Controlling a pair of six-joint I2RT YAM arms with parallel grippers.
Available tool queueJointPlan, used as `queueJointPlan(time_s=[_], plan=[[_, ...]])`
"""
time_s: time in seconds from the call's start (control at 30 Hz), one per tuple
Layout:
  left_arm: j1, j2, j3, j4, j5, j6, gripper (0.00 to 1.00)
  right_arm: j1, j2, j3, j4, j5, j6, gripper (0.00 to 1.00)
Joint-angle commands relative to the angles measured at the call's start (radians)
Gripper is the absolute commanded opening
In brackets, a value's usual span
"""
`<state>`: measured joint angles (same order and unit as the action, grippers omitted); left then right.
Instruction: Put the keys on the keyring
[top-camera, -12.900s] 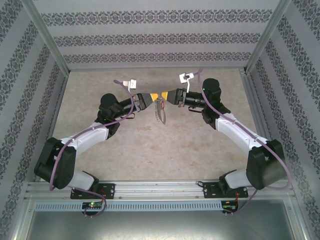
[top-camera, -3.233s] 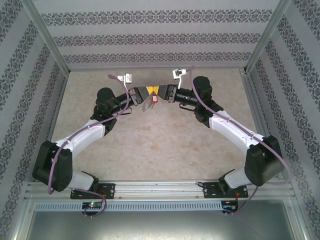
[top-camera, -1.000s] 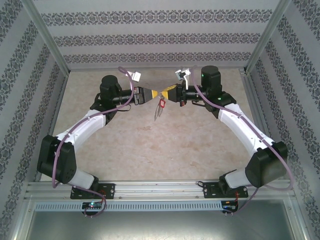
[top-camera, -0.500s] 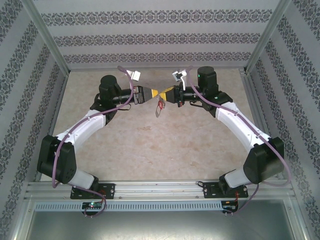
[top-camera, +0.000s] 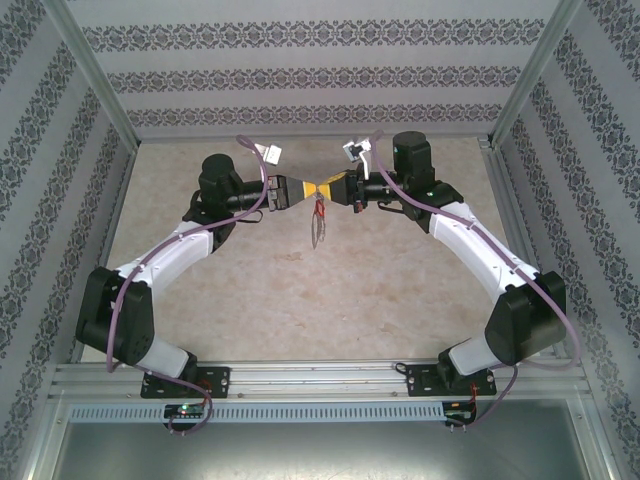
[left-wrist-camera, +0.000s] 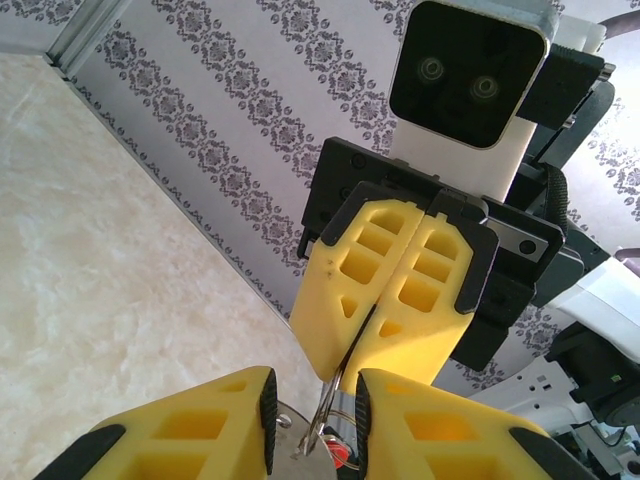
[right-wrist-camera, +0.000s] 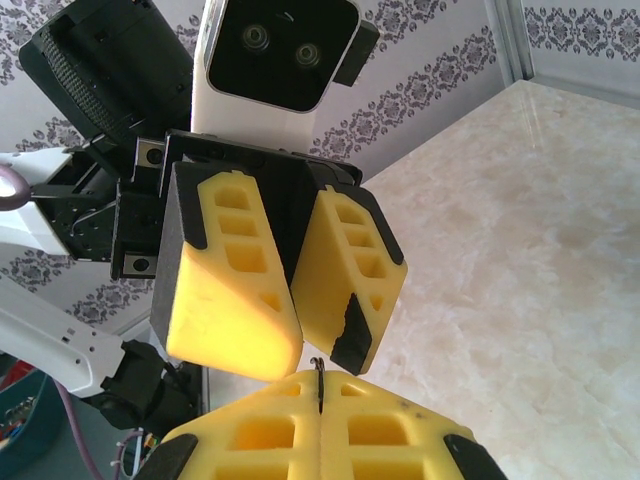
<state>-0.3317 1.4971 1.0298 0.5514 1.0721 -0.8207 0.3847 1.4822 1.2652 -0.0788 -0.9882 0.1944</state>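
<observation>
Between the yellow fingers of your right gripper (left-wrist-camera: 352, 350), which are pressed flat together, sits the thin top edge of the keyring (left-wrist-camera: 322, 425). Your right wrist view shows the same dark edge poking out of the seam of that closed pair. Facing it tip to tip, your left gripper (left-wrist-camera: 318, 388) has its jaws apart. One finger stands on either side of the keyring's edge, with a sliver of air on both sides and no contact you can confirm. Just under that gap, the red tag of the keys (left-wrist-camera: 342, 457) peeks up beside the metal. You cannot tell whether it is threaded on the loop. From above, your two grippers meet over the far middle of the table (top-camera: 300, 300), near the patterned back wall (top-camera: 300, 70). The keyring hangs down from that meeting point, with the red tag against its upper end.
</observation>
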Motion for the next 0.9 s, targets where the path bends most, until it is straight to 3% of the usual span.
queueJointPlan(time_s=[0.0, 0.23, 0.43, 0.87], plan=[[0.008, 0.008, -0.008, 0.073, 0.028, -0.018, 0.3, 0.016, 0.008, 0.037, 0.022, -0.003, -0.017, 0.0], [0.005, 0.009, -0.011, 0.08, 0.032, -0.021, 0.3, 0.023, 0.013, 0.04, 0.022, -0.002, -0.016, 0.0], [-0.001, 0.014, -0.018, 0.101, 0.04, -0.031, 0.22, 0.026, 0.015, 0.04, 0.019, 0.006, -0.018, 0.0], [-0.001, 0.002, -0.04, 0.122, 0.038, -0.041, 0.22, 0.008, 0.014, 0.04, 0.019, 0.025, -0.016, 0.0]])
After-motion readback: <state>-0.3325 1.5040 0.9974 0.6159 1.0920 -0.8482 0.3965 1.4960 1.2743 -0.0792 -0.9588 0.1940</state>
